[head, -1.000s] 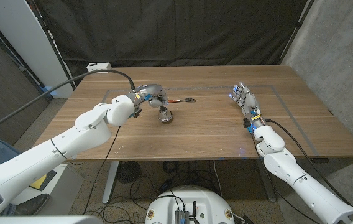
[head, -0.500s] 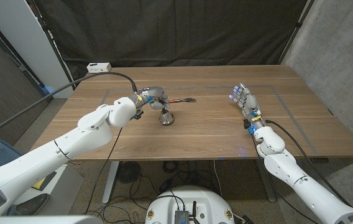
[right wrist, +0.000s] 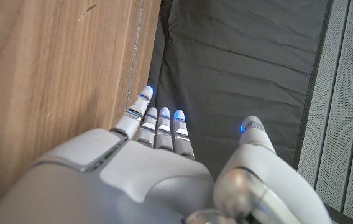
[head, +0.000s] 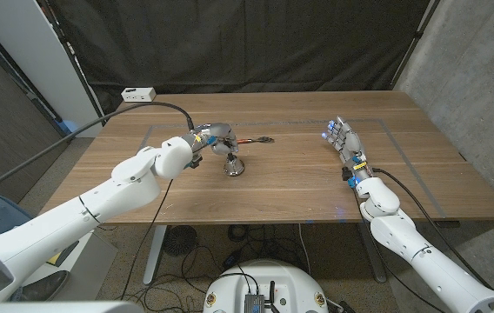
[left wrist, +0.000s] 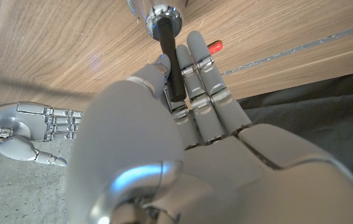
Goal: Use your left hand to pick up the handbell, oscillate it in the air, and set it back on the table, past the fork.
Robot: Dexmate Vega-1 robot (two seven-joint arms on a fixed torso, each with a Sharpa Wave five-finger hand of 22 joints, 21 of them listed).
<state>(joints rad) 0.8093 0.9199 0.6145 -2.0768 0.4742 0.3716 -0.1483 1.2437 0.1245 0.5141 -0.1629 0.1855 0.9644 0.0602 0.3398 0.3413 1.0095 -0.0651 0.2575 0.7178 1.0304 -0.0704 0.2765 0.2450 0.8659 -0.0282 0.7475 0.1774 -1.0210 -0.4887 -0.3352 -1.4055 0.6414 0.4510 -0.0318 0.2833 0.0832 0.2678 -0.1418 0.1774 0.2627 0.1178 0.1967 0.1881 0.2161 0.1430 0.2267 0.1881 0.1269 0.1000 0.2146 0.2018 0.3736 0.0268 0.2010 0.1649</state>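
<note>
The handbell, a silver bell with a black handle, stands on the wooden table left of centre, leaning toward my left hand. My left hand holds its handle between the thumb and the straight fingers, the bell's silver body just beyond the fingertips. The fork, with a red-orange handle, lies just past the bell, tines pointing right. My right hand is held edge-down above the table at the right, fingers straight and apart, holding nothing.
A white box sits at the table's far left corner. A thick grey cable arcs to my left wrist. A faint taped rectangle marks the tabletop. Black curtain hangs behind the table. My right hand also appears in the left wrist view.
My left hand and arm have edged slightly right toward the bell, and the bell has shifted a touch with them. The right hand has not moved.
</note>
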